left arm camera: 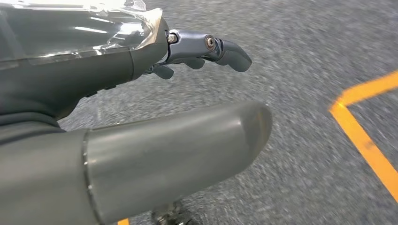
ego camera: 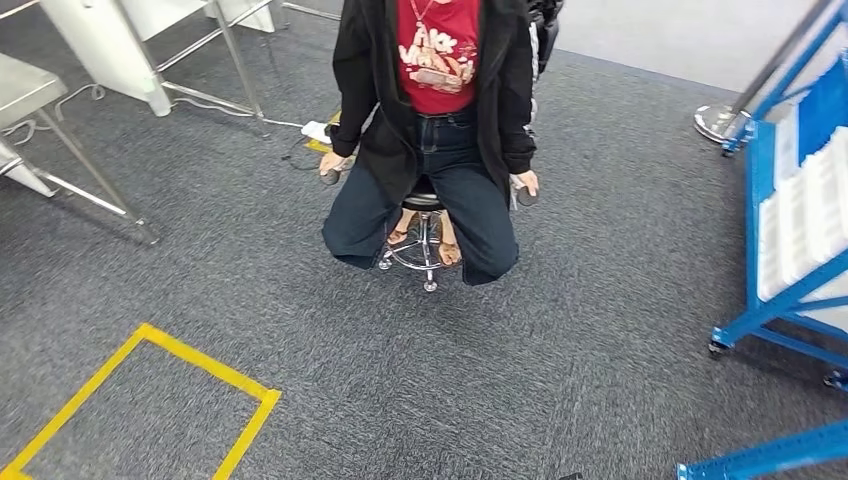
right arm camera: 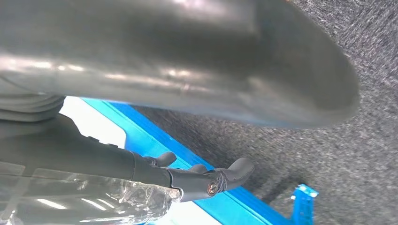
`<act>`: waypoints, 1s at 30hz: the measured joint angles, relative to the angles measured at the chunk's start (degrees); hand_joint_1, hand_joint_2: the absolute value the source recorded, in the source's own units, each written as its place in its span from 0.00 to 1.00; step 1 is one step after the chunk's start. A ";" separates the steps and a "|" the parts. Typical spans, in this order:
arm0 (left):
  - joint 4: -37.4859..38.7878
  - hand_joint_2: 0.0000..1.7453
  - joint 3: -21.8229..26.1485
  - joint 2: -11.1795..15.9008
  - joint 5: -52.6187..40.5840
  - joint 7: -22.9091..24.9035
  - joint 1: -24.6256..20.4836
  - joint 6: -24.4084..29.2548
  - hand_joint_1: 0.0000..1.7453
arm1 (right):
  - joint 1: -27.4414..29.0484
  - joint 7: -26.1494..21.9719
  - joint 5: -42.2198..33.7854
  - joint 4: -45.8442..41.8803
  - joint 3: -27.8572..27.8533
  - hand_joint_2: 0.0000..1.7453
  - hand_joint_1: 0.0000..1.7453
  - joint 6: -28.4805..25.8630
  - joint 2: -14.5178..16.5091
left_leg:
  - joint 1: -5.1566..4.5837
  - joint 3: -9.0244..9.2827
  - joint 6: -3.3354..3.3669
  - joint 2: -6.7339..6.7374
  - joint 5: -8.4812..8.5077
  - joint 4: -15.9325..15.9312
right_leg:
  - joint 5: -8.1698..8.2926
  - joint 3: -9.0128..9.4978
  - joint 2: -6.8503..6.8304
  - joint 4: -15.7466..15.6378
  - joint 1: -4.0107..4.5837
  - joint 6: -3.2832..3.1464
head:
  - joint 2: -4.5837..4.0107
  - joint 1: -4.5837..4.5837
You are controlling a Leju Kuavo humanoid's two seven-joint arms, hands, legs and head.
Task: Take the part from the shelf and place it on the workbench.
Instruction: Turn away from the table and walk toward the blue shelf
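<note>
Head view: blue shelf (ego camera: 790, 230), seemingly white-trayed; left hand (left arm camera: 141, 117), right hand (right arm camera: 187, 93) empty, fingers apart.

At the top centre of the head view, a seated person's red T-shirt (ego camera: 437, 50) carries a pale printed graphic with large lettering. The letters are partly hidden by the open black jacket (ego camera: 372, 90) and blurred, so no word can be read with certainty. No other writing is legible.
</note>
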 joint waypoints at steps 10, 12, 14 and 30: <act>0.11 0.00 0.09 -0.02 0.00 -0.84 0.05 -0.60 0.00 | -0.51 -0.23 -0.10 0.02 -0.08 0.00 0.00 0.07 0.22 | -1.25 1.15 3.22 2.85 2.45 -6.03 | -5.04 -9.31 -3.29 13.78 0.55 1.78 | 0.00 0.69; 0.11 0.00 0.17 -0.02 -0.01 -0.92 0.05 -0.88 0.00 | -0.55 -0.02 -0.11 0.02 -0.09 0.00 0.00 0.15 0.20 | -1.68 0.88 3.39 4.63 2.53 -6.02 | -6.68 -10.86 -3.67 18.52 0.62 1.98 | 0.00 0.70; 0.11 0.00 0.24 -0.02 -0.04 -0.99 -0.03 -1.10 0.00 | -0.36 0.06 -0.26 0.02 -0.13 0.00 0.00 0.19 0.20 | -1.93 0.86 3.43 6.04 2.57 -6.01 | -5.11 -6.99 -4.27 13.43 0.74 2.52 | 0.00 0.70; 0.20 0.00 0.56 -0.05 -0.28 -1.14 -0.12 -2.31 0.00 | -0.80 0.76 0.61 0.02 -0.61 0.00 0.00 0.41 0.14 | -0.32 -2.87 -0.06 1.30 -1.01 3.65 | -0.80 0.60 -0.47 0.14 0.55 -0.71 | 0.00 0.06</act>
